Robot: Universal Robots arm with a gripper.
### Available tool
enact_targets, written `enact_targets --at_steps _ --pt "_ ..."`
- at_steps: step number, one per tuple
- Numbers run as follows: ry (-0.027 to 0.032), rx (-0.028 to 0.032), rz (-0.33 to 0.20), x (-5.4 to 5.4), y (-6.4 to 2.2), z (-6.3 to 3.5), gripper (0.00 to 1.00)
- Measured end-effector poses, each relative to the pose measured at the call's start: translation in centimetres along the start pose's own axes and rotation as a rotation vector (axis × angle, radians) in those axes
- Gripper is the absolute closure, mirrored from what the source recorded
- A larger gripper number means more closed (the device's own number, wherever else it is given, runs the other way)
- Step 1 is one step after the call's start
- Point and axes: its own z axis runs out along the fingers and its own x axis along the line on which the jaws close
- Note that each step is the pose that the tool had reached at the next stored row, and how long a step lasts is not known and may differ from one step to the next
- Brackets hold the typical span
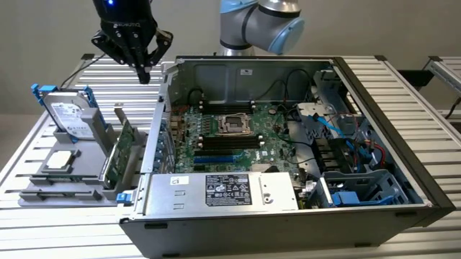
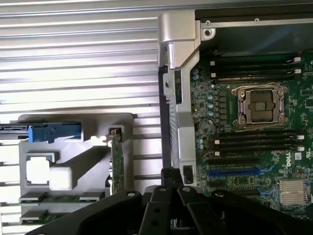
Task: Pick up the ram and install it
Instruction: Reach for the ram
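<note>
Open computer case (image 1: 288, 232) on slatted metal table (image 1: 403, 81) | fingers (image 1: 142, 67) closed | plain wall (image 1: 360, 27) behind

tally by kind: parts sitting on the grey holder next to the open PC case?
Silver hard drive in blue caddy: 1
Square silver processor chip: 1
Wide green expansion card, standing on edge: 1
Narrow green ram sticks, lying flat: 2
Total: 5
</note>
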Motion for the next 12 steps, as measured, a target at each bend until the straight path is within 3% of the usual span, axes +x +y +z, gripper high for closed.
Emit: enact_targets --at_steps 6,12 --pt "0.0038 0.0003 0.0 2.6 -0.63 0.61 0.89" --pt "0.0134 0.001 0.001 4.6 -1.45 1.31 0.89"
